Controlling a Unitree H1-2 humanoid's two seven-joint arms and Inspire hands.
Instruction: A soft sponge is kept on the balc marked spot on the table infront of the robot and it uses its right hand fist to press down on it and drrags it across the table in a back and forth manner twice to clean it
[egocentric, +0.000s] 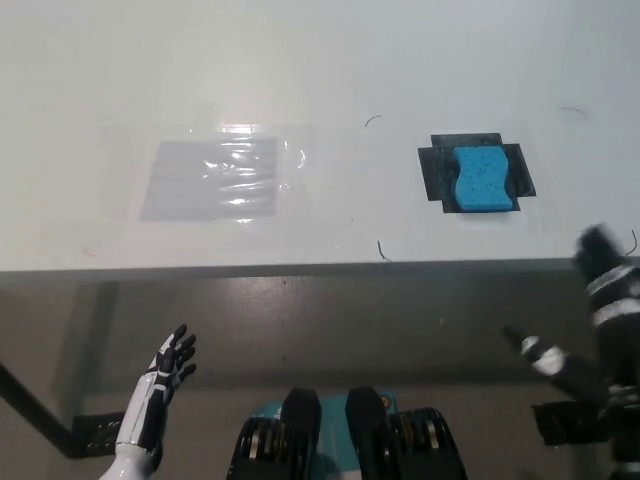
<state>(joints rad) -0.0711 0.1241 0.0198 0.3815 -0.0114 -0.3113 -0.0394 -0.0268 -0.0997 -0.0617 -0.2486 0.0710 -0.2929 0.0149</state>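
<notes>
The black right hand (605, 275) hangs blurred at the tabletop's (330, 70) near right edge; it is open, not fisted. The blue sponge (480, 180) lies ahead of it and slightly toward the left, on the black mark (436, 170), long axis pointing away. The white left hand (170, 365), fingers spread and empty, rests low and much farther off.

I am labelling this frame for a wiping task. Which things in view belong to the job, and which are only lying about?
Belong to the job:
- blue sponge
- black marked spot under it
- white table
- right hand, at the table's near edge, blurred

Only lying about:
- clear plastic sheet, flat on the table
- left hand, resting below the table edge, fingers apart
</notes>
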